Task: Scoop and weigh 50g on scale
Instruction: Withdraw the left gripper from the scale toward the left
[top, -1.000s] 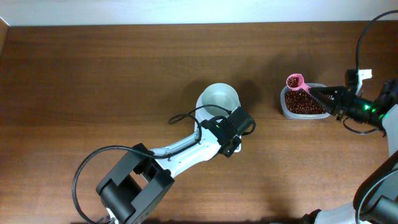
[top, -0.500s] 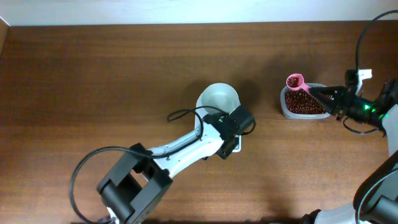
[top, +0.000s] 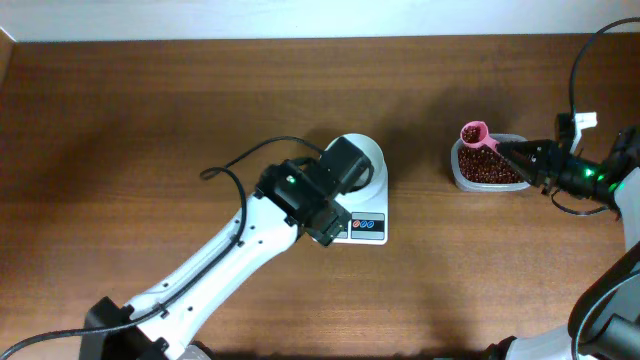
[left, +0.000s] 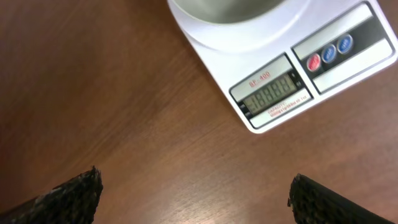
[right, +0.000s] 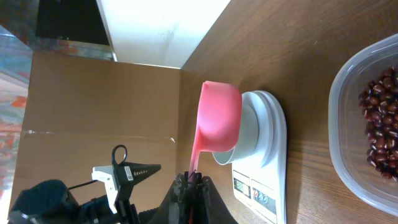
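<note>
The white scale (top: 365, 228) stands mid-table with a round white bowl (top: 370, 158) on it, partly hidden under my left arm. In the left wrist view the scale (left: 273, 87) shows its grey display and red and blue buttons (left: 328, 53). My left gripper (left: 194, 176) hangs open above bare wood in front of the scale. My right gripper (top: 525, 155) is shut on the handle of a pink scoop (top: 473, 132), held over the left end of the clear tub (top: 460, 175) of red-brown beans (top: 490, 170). The scoop (right: 219, 121) holds beans.
The clear tub (right: 348, 81) stands right of the scale. A cable loops over my left arm (top: 240, 165). Pale wall runs along the table's far edge (top: 300, 38). Brown wood lies left of and in front of the scale.
My left arm has pulled back to the left, off the scale's button end, and its jaws have gone from shut to open. The right gripper and scoop have stayed put.
</note>
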